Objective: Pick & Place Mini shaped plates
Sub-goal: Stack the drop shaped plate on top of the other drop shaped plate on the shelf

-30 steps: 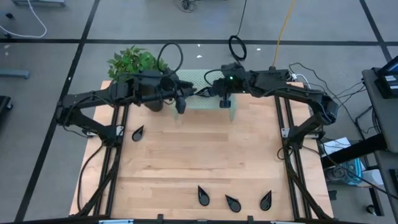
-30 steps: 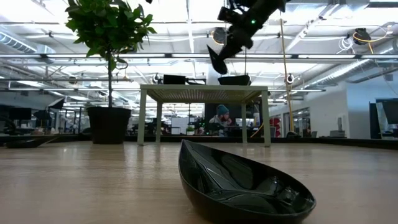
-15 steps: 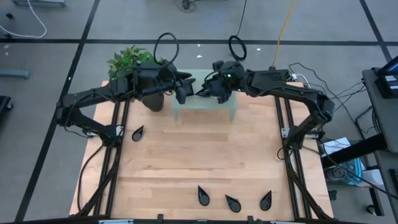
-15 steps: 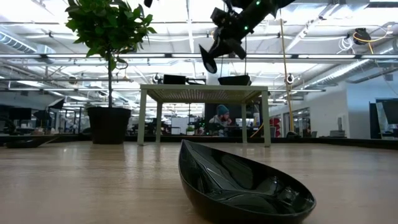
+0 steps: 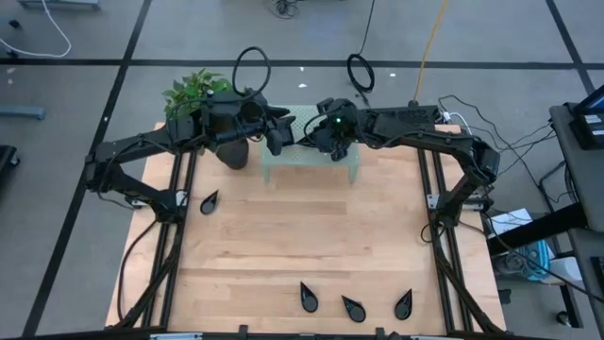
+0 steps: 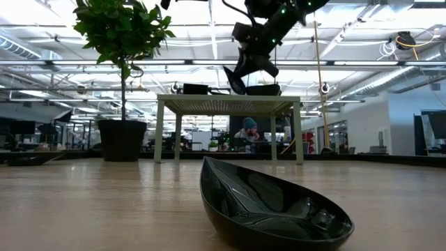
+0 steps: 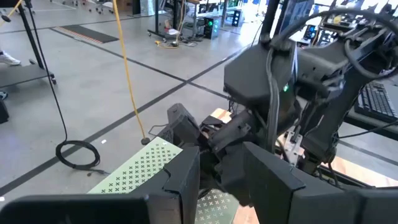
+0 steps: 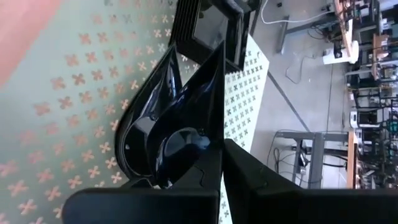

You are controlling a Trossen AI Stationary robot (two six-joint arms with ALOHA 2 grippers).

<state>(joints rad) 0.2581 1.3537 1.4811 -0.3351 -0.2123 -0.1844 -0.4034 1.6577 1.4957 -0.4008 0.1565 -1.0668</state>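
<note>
Pale wooden bench (image 5: 302, 236) carries a small mint-green perforated stand (image 5: 311, 161) at its far edge, beside a dark potted plant (image 5: 203, 99). Above the stand, the right hand (image 5: 311, 140) is clamped on a glossy black teardrop plate (image 8: 171, 118). Just beside it, facing it, the left hand (image 5: 283, 132) hovers with fingers partly apart, gripping nothing. Four more black teardrop plates (image 5: 352, 306) lie well away from both hands.

Overhead, table-level and two close wrist views, all sharing the perforated stand (image 5: 311, 156).
</note>
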